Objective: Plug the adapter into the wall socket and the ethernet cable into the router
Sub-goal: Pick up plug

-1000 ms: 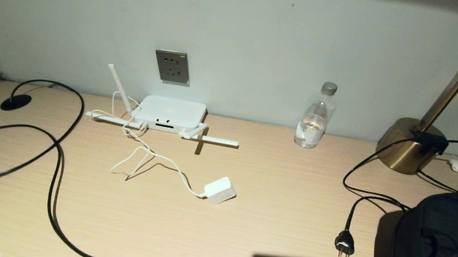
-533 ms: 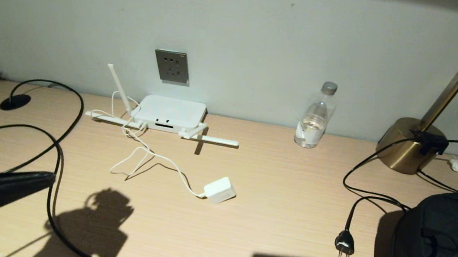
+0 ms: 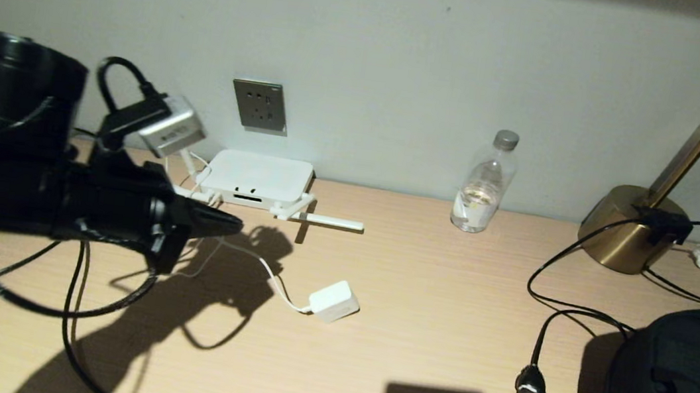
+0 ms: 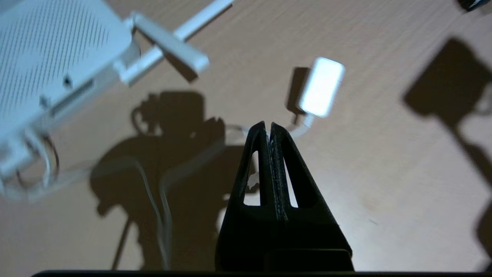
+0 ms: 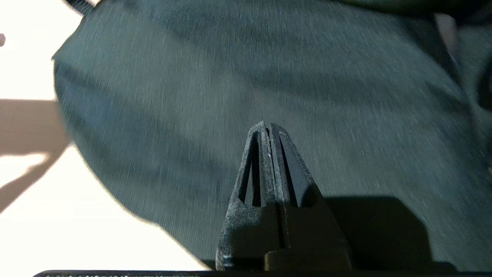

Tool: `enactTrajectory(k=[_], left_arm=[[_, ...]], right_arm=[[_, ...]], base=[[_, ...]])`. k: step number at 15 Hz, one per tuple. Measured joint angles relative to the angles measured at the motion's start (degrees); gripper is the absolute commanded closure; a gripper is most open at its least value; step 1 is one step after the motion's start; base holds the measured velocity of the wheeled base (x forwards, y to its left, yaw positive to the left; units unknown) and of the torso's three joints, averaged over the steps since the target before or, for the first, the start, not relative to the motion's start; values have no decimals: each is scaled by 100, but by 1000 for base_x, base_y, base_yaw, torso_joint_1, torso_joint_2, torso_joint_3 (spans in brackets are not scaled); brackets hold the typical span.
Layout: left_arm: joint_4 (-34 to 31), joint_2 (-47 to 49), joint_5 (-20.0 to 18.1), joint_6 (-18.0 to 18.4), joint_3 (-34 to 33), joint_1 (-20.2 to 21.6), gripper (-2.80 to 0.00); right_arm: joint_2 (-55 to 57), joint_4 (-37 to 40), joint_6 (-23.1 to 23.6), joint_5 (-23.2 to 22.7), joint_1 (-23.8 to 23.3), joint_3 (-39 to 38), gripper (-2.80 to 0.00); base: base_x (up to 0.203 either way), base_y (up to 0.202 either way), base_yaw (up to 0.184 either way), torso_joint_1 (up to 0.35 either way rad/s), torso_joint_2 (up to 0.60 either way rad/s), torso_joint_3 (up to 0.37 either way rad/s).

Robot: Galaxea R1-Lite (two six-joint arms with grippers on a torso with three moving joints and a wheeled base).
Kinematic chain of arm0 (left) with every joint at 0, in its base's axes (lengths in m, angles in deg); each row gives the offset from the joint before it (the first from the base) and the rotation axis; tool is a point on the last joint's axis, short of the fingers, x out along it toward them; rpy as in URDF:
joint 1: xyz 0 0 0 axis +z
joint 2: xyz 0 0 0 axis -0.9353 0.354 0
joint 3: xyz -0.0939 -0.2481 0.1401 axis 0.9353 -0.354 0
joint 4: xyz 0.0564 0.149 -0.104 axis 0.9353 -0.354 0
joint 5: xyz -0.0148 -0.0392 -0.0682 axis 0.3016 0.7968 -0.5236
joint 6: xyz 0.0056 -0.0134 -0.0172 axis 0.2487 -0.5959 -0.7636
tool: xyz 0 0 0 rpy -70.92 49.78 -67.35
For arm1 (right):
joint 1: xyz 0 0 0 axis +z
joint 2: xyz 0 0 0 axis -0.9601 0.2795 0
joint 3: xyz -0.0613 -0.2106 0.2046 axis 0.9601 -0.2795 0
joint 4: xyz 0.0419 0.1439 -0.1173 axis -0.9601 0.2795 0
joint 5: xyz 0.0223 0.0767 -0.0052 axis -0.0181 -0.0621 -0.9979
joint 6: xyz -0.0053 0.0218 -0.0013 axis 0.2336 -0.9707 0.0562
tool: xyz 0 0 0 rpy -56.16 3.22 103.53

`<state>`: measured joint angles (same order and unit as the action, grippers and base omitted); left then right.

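Table, wood-grained, set against the wall. Dark bag at its right end, beneath the right end effector, which is clenched and empty, evidently parked. Left end effector, likewise clenched on nothing, hangs above the white cord near the router, probably bound for the adapter. Router lies just below the wall socket, so both plugs reach. Ethernet cable loops at left, unplugged.

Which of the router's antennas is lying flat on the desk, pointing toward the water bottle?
The right-hand antenna of the router lies flat on the desk, its tip toward the water bottle; those on the left are partly hidden behind the left arm.
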<state>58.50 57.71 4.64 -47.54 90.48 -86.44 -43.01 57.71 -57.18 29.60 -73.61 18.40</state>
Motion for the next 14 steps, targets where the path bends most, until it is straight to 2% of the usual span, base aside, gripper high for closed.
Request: enactTrajectory(k=[2,4,6,8,14], left_arm=[[-91,702,24,818,657,-202,0],[-470,1125,71,1322,1253,-432,0],[-1118,1363,201,1430,1746,-752,0],[-1282,1417,226,1402,1914,-986,0],[-1278,1000,257,1275,1115,-1177,0]], right_arm=[[0,0,-3,0,0,0,0],[0,2,-5,0,0,0,0],[0,1,-7,0,0,0,0],[0,0,-3,4,0,0,0],[0,0,-44,4,0,0,0]], base=[[0,0,0,0,0,0],[0,0,0,0,0,0],[0,0,0,0,0,0],[0,0,0,0,0,0],[0,0,0,0,0,0]])
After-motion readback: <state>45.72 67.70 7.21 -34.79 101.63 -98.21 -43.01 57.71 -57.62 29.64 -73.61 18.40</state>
